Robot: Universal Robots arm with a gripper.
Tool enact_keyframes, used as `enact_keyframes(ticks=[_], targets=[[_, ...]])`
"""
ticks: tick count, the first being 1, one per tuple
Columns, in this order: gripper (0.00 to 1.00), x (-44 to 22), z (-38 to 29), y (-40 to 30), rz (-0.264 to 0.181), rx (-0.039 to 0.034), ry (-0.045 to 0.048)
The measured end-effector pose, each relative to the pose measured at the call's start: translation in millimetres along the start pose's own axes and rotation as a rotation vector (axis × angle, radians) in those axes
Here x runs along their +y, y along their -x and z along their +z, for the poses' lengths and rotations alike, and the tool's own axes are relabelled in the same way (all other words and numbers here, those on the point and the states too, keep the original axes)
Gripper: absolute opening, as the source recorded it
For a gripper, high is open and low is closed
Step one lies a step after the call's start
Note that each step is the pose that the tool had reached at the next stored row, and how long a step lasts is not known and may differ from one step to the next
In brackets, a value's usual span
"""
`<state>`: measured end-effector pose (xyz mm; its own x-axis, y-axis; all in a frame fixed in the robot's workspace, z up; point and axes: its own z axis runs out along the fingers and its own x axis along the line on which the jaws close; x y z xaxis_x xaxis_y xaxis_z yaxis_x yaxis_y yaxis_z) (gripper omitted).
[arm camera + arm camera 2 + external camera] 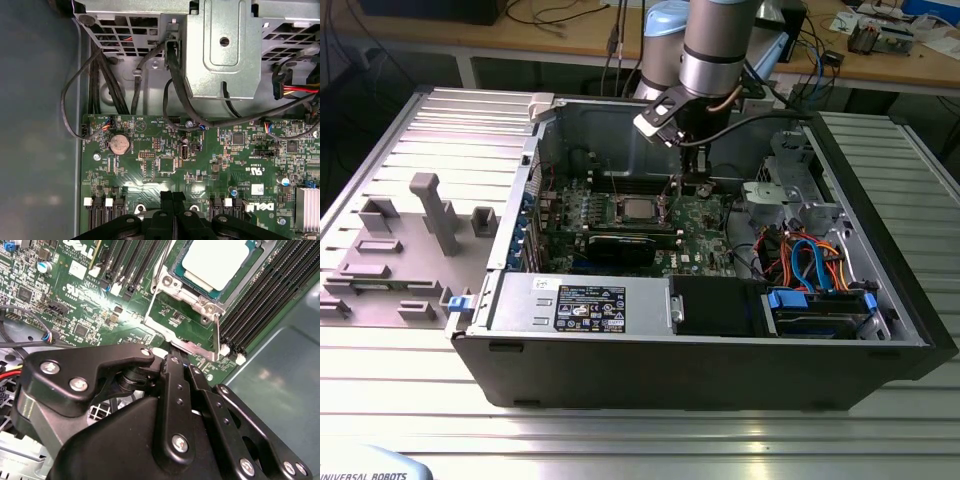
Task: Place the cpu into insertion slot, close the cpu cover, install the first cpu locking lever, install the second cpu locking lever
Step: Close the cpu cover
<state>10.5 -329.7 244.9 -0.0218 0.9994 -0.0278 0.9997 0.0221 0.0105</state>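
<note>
The cpu (215, 259), with its shiny silver top, lies in the insertion slot (207, 306) on the green motherboard; in the exterior view the cpu (640, 208) sits mid-board. The silver cpu cover (175, 282) appears to stand open beside the chip. One thin wire locking lever (218, 337) stands raised at the socket's corner, and another (159, 270) runs along its side. My black gripper (182, 365) hovers just off the socket's silver edge, shut, with nothing visible between its fingers. The gripper (172, 196) also shows over the board, and in the exterior view the gripper (697, 185) is at the socket's right.
Black memory slots (260, 305) flank the socket. A black graphics card (620, 245) lies in front of it. Cable bundles (175, 90) and a drive cage (220, 50) sit at the board's edge. The case walls (880, 200) enclose the work area. Grey fixtures (430, 215) stand on the exterior view's left.
</note>
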Motion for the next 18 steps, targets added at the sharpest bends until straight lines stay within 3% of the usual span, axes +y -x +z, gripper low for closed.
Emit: enact_keyframes(ticks=[18], targets=[[0.11,-10.2,-0.1,-0.2,0.000,0.0000,0.0000]])
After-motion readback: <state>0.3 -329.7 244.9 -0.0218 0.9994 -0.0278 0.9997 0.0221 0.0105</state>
